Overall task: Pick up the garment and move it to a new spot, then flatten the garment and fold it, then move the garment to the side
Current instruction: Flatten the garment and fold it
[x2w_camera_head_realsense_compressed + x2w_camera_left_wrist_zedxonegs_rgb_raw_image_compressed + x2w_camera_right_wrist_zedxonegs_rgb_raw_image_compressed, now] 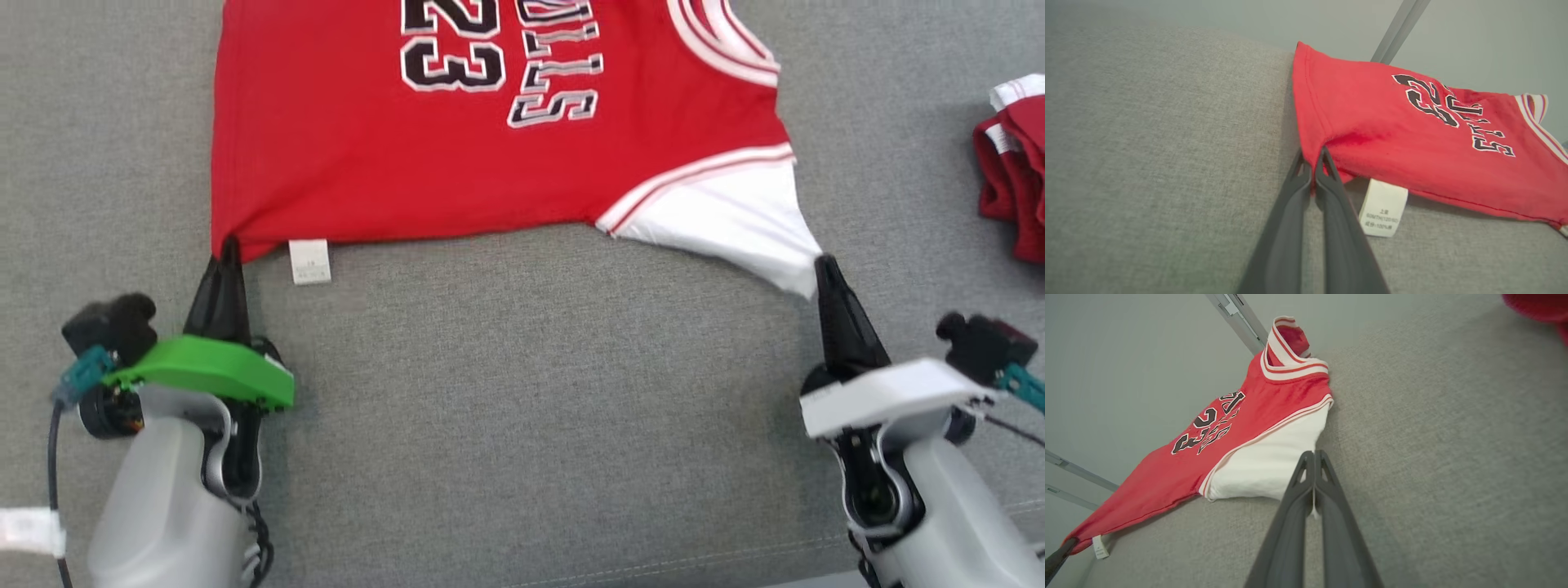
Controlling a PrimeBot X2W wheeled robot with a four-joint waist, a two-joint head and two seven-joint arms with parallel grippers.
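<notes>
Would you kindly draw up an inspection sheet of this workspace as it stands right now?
Surface: grey fabric surface, no stains seen.
Job's things: red jersey spread number side up, white care label sticking out at its near edge.
Clutter: second red garment bunched at the right edge.
Grippers: left gripper shut on the jersey's red corner; right gripper shut on its white corner.
Cables: dark cable beside the left forearm.
Surroundings: pale wall and metal rail behind the surface.
</notes>
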